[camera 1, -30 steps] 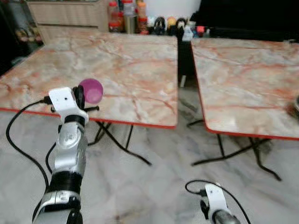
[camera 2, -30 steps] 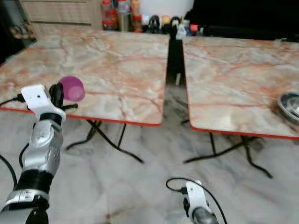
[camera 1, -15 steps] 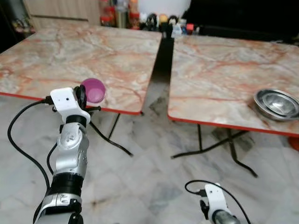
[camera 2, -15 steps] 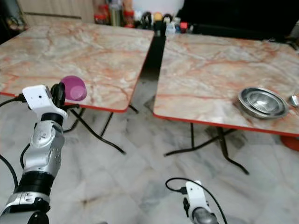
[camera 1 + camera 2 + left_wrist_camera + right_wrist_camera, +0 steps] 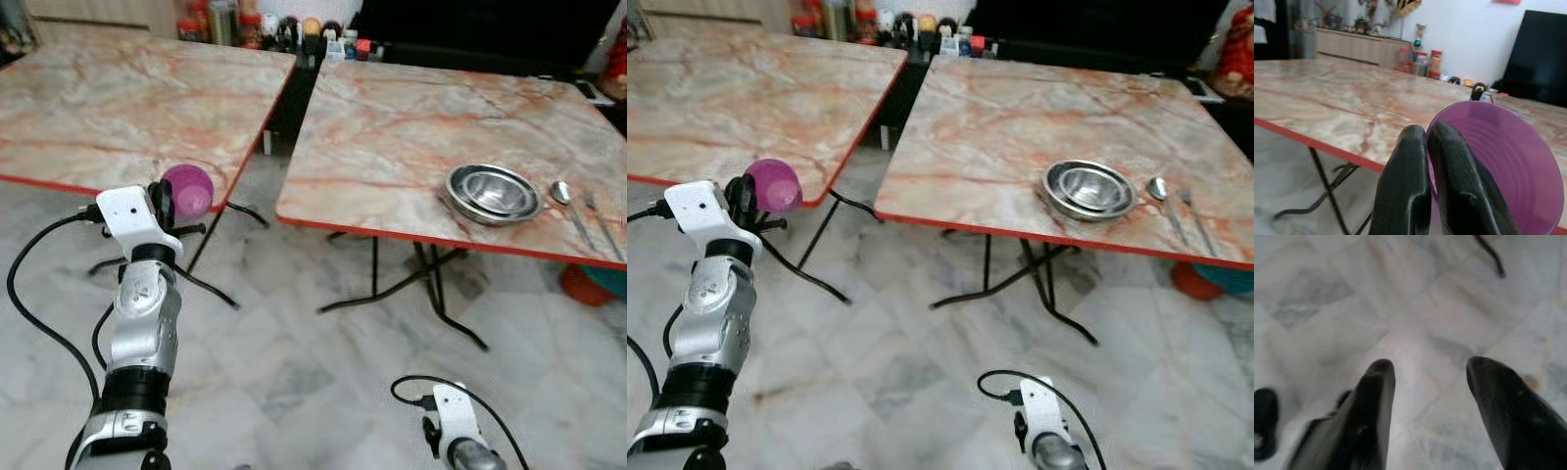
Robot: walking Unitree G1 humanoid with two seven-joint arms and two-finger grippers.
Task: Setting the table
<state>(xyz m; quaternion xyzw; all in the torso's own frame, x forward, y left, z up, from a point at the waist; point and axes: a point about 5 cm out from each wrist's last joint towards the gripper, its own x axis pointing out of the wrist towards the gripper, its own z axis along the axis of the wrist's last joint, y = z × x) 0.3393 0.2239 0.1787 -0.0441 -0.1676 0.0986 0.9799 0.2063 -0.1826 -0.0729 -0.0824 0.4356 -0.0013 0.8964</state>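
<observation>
From the left eye view, the left pincer [image 5: 168, 201] is raised in front of the robot, clamped on the rim of a translucent purple plastic cup [image 5: 188, 189], which sticks out sideways beyond the fingertips, over the red-trimmed corner of the left marble-patterned surface [image 5: 118, 108]. To the right, across a gap, stands a second marble-patterned surface [image 5: 411, 127] on black folding legs. On it, near its front edge, sits a stack of round steel bowls [image 5: 493, 192], with a steel spoon [image 5: 566, 201] just beside it and a fork [image 5: 600, 217] further right. Bottles and jars [image 5: 265, 24] crowd the far end between the two surfaces. The right arm hangs low over the pale marble floor [image 5: 313, 372].

The right eye view gives the same scene, the cup [image 5: 773, 185] again pinched at the left pincer's tips [image 5: 741, 199].

In the left wrist view, the two black fingers [image 5: 1405, 191] press close together on the cup's near wall [image 5: 1498, 161], its open mouth facing the camera.

In the right wrist view, the right pincer [image 5: 1427, 374] has its fingers spread apart, holding nothing, above the floor tiles [image 5: 1400, 289].
</observation>
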